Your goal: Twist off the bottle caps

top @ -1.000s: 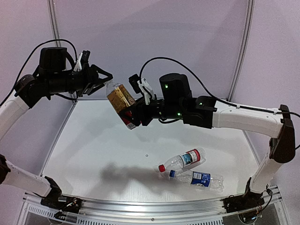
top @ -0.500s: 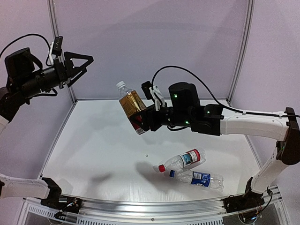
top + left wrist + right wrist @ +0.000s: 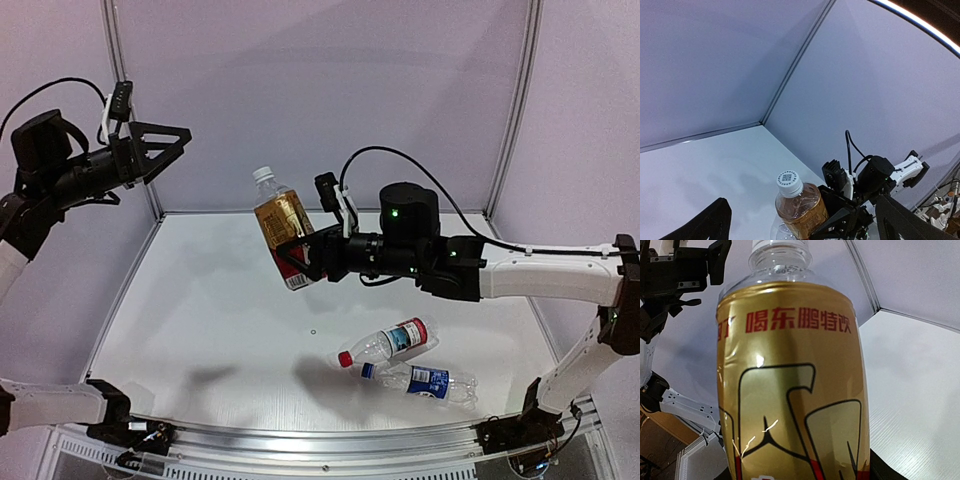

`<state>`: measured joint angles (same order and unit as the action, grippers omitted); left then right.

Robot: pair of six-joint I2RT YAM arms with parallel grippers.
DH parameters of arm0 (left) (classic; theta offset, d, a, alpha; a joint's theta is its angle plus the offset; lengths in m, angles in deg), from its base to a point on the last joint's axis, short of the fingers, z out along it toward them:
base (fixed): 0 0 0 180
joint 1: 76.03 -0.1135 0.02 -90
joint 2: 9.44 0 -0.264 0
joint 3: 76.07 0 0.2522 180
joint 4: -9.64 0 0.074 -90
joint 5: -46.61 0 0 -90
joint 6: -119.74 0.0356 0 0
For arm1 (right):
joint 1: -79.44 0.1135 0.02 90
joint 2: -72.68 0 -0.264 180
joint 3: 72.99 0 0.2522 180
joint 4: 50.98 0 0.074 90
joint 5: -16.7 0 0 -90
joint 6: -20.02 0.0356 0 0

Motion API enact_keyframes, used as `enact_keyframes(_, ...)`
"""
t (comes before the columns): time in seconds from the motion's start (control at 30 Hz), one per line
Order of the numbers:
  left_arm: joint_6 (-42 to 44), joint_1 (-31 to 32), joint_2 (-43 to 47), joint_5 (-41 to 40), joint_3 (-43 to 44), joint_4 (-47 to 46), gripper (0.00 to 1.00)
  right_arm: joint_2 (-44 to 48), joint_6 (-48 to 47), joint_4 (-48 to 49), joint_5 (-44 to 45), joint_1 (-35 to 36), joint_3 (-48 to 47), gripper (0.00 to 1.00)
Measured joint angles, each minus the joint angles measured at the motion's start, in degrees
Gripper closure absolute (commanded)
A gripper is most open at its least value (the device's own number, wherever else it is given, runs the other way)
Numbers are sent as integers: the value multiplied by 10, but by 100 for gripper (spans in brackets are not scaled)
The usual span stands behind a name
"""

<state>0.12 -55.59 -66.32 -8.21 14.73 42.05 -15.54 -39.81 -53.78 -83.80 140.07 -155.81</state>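
My right gripper (image 3: 300, 262) is shut on the lower body of the amber bottle (image 3: 281, 228) with the gold-red label (image 3: 790, 380). It holds the bottle tilted above the table, and the white cap (image 3: 262, 175) sits on its neck. My left gripper (image 3: 170, 148) hangs open high at the left, well apart from that cap. In the left wrist view the white cap (image 3: 788, 182) shows between the spread fingers (image 3: 710, 227). Two more bottles lie on the table: one with a red-white label (image 3: 400, 338) and red cap (image 3: 345, 358), one with a blue label (image 3: 428, 381) and blue cap (image 3: 367, 371).
The white table (image 3: 200, 300) is walled by pale panels with metal posts (image 3: 515, 100) at the back corners. The two lying bottles rest side by side near the front right, below my right arm (image 3: 540, 272).
My left gripper let go of the white cap, opened wide and drew back up to the left. My right gripper carried the amber bottle slightly right and lower.
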Motion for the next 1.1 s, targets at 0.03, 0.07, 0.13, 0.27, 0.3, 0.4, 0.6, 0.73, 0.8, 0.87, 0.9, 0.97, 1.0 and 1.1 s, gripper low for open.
enact_keyframes(0.03, -2, -2, -7, 16, 0, -7, 1, 0, 2, 2, -2, 0, 2, 100)
enact_keyframes(0.07, -5, -3, -14, 30, 0, -15, 2, 0, 2, 5, -3, 0, 2, 100)
enact_keyframes(0.13, -12, -3, -28, 57, 0, -30, 5, 2, 3, 10, -5, 0, 3, 100)
enact_keyframes(0.27, -40, -4, -52, 110, 0, -67, 8, 15, 3, 14, -14, 0, 3, 100)
enact_keyframes(0.3, -47, -4, -55, 119, 0, -76, 8, 18, 2, 15, -15, 0, 3, 100)
enact_keyframes(0.4, -68, 2, -68, 145, 0, -109, 9, 28, -1, 27, -27, 0, 3, 100)
enact_keyframes(0.6, -78, 42, -94, 158, 15, -129, 15, 29, -10, 38, -61, 0, 2, 100)
enact_keyframes(0.73, -87, 71, -115, 151, 16, -144, 19, 28, -18, 37, -87, 0, -9, 100)
enact_keyframes(0.8, -90, 87, -130, 143, 17, -150, 21, 28, -21, 37, -97, 0, -16, 100)
enact_keyframes(0.87, -92, 100, -146, 133, 17, -155, 24, 27, -23, 37, -104, 0, -19, 100)
enact_keyframes(0.9, -95, 104, -151, 128, 17, -158, 25, 27, -24, 36, -106, 0, -20, 100)
enact_keyframes(0.97, -100, 107, -161, 123, 17, -169, 28, 27, -25, 33, -110, 0, -21, 100)
enact_keyframes(1.0, -103, 108, -163, 122, 17, -175, 29, 27, -25, 30, -111, 0, -22, 100)
enact_keyframes(1.1, -106, 108, -163, 119, 17, -186, 36, 25, -28, 22, -115, 0, -24, 100)
